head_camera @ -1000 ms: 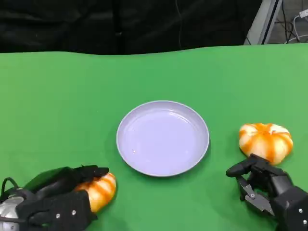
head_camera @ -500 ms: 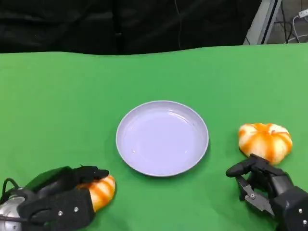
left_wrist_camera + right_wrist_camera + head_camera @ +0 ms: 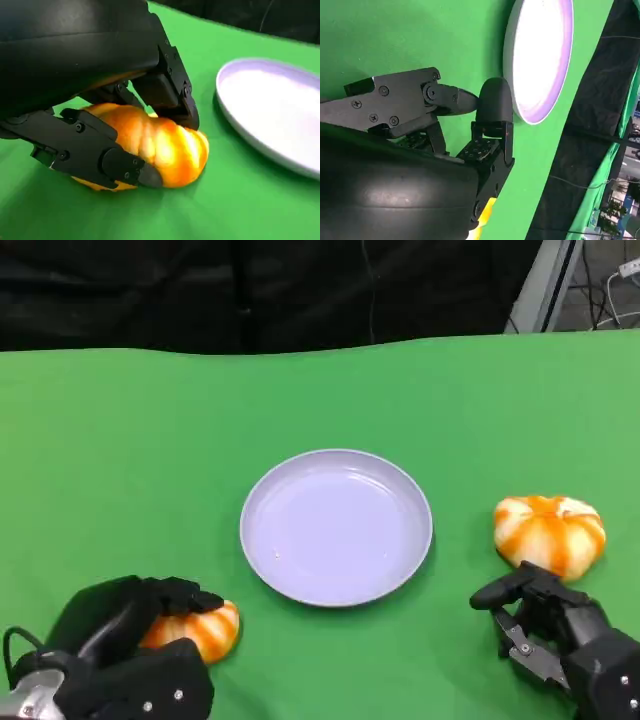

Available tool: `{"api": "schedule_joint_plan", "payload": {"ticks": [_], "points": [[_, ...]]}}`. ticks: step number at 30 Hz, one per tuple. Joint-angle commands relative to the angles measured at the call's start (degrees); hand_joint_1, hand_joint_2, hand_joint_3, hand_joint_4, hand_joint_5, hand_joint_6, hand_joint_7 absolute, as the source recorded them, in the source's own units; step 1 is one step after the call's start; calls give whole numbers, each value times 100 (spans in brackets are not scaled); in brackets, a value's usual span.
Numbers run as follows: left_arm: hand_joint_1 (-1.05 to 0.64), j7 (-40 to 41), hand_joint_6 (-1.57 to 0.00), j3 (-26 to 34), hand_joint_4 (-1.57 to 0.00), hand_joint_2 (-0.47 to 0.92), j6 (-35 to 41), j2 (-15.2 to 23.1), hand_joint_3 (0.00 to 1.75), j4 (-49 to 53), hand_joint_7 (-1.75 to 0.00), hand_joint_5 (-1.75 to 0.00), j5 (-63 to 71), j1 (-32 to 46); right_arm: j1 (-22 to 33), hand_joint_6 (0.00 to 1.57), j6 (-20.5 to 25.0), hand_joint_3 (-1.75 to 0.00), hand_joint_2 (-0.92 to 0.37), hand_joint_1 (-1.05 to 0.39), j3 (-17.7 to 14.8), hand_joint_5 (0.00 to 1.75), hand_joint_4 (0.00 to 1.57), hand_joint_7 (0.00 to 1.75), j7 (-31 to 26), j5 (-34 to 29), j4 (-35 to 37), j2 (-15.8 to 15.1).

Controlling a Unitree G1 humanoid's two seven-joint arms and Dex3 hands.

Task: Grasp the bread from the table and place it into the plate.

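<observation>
At 7 o'clock your left hand (image 3: 130,640), lowered since before, clamps and half hides the bread (image 3: 195,628); right hand (image 3: 545,625) fingers together, holding nothing.

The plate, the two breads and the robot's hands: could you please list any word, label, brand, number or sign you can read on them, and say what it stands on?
None: no readable text in any view.
Plate: plain lavender, unmarked.
Bread under the left hand: orange and white streaks, no label.
Bread by the right hand: the same.
Hands: black shells with screws, no lettering visible.
Green table: unmarked.
</observation>
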Motion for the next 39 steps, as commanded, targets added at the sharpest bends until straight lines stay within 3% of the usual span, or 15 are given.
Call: {"api": "schedule_joint_plan", "payload": {"ticks": [1, 4, 9, 14, 16, 33, 39], "points": [[-12, 289, -145, 66, -109, 89, -164, -28, 33, 357, -9, -107, -24, 142, 91, 74, 86, -41, -92, -30, -36, 175, 66, 117, 16, 68, 15, -62], [-11, 475, -140, 176, -111, 84, -205, -132, 47, 306, -17, -104, -121, 191, 81, 74, 104, -41, -92, -30, -26, 175, 66, 118, 4, 44, 15, -74], [-7, 787, -122, 405, -116, 67, -659, -244, 80, 92, -57, -101, -323, 385, 93, 73, 128, -41, -92, -30, -16, 175, 66, 117, -35, 11, -9, -68], [-6, 905, -118, 600, -117, 63, -892, -299, 88, -193, -66, -103, -415, 529, 87, 74, 122, -42, -92, -30, -18, 175, 67, 117, -27, 26, 12, -71], [-5, 970, -114, 744, -111, 61, -936, -327, 92, -539, -73, -117, -442, 655, 75, 74, 119, -42, -92, -29, -27, 175, 67, 116, 5, 60, 38, -70], [-4, 1709, -114, 1175, -103, 45, -1871, -689, 118, -1094, -81, -136, -211, 733, 42, 75, 93, -42, -92, -30, 3, 175, 66, 114, -64, -17, 124, -69], [-5, 1917, -111, 1135, -103, 48, -2275, -750, 115, -579, -81, -127, -177, 362, -15, 75, -12, -42, -92, -30, 35, 175, 67, 114, -130, -65, 308, -58]]}}
